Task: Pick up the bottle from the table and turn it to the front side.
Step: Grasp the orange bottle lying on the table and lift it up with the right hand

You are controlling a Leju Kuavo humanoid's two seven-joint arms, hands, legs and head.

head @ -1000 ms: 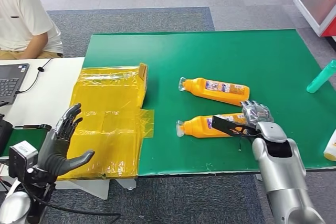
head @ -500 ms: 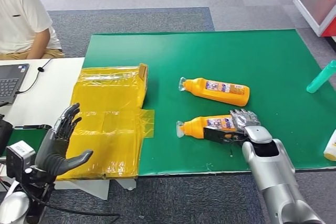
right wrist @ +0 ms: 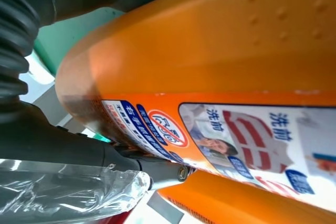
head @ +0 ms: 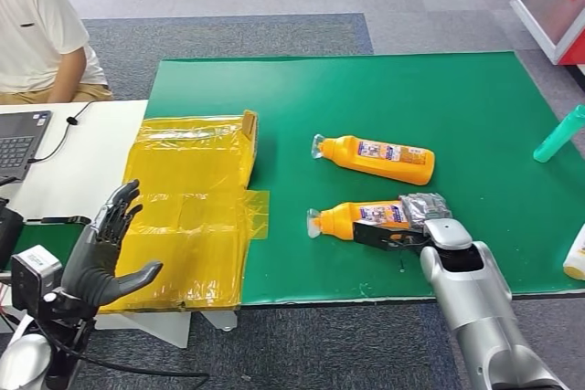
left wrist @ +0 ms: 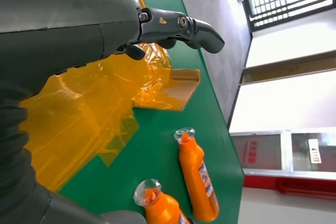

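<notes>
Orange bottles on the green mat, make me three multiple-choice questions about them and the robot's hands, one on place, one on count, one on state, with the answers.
1. Which orange bottle is the right hand at?
A. the nearer bottle
B. the farther bottle
C. neither

2. How many orange bottles lie on the green mat?
A. one
B. two
C. four

3. How is the left hand?
A. holding a bottle
B. pressed flat on the laptop
C. raised, fingers apart, holding nothing

Answers: 1 A, the right hand's fingers sit around the nearer bottle's base end. 2 B, two lie side by side. 3 C, it hovers by the yellow plastic sheet, empty.
</notes>
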